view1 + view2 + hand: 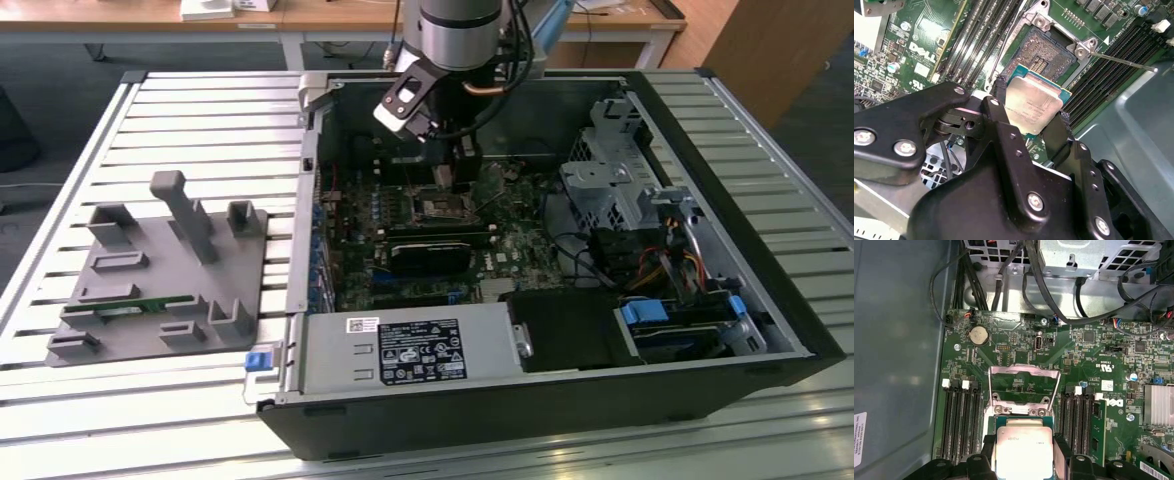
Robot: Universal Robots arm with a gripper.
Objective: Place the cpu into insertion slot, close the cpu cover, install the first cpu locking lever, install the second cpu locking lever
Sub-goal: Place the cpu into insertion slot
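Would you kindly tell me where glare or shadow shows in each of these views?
Exterior view: daylight washes the slatted table pale, while the insertion slot sits shaded inside the computer case. Second wrist view: the cpu, clamped in the gripper, carries a soft sheen. First wrist view: the cpu's top gleams too, and the case wall reflects pale light patches.

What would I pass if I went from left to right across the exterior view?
First the grey plastic stand with upright posts → black gripper gripping the silvery square cpu → silver metal drive cage → black side wall of the computer case.
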